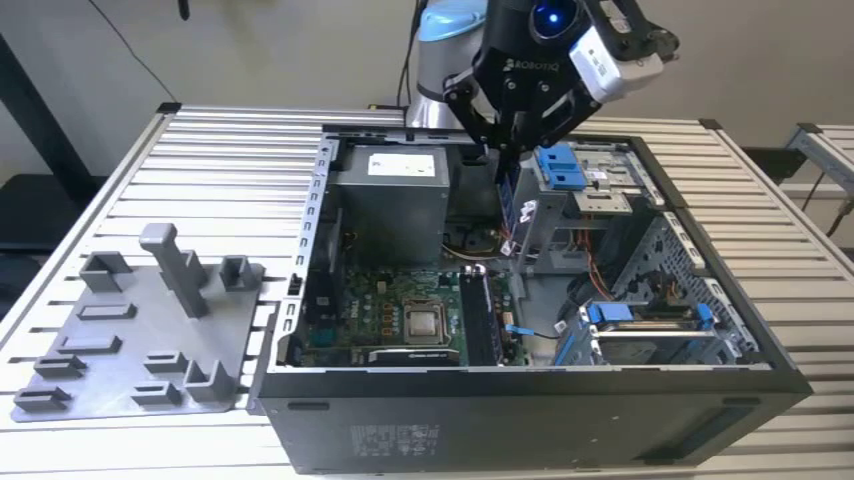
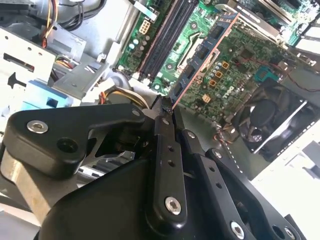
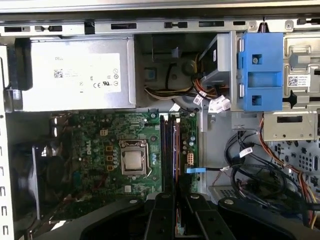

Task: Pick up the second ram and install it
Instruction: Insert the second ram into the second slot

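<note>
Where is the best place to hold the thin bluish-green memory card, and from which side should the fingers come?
Pinch the thin bluish-green memory card across its two flat faces near its upper edge, coming from above. It stands on edge, in line with the black memory slots, so this grip probably leaves the lower contact edge free. The gripper is shut on it this way.

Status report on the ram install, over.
Tool shut on the second ram. Ram held over the open case, not yet seated. Memory slots in plain sight, nothing across them.
</note>
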You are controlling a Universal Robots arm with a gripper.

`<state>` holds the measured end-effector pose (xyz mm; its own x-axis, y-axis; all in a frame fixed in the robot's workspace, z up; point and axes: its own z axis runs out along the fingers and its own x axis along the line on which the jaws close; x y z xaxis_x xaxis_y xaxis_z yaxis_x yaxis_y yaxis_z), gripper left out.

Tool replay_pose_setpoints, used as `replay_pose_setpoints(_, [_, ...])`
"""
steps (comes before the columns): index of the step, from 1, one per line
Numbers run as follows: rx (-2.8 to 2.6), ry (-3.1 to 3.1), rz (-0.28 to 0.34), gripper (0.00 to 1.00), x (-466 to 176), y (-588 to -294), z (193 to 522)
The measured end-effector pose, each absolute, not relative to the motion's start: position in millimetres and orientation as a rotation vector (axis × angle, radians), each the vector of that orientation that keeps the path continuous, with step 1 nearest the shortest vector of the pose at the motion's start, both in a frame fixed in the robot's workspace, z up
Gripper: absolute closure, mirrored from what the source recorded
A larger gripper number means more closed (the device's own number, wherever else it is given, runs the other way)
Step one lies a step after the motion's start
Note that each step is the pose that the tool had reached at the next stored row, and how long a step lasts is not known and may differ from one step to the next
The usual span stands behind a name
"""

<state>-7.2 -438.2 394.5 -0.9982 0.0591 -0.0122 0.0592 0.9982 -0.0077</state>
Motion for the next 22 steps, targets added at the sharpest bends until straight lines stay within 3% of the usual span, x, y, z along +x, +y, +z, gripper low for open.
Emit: replay_pose_setpoints(22, [0.095,3.136,-0.019,0.86,4,-438,381])
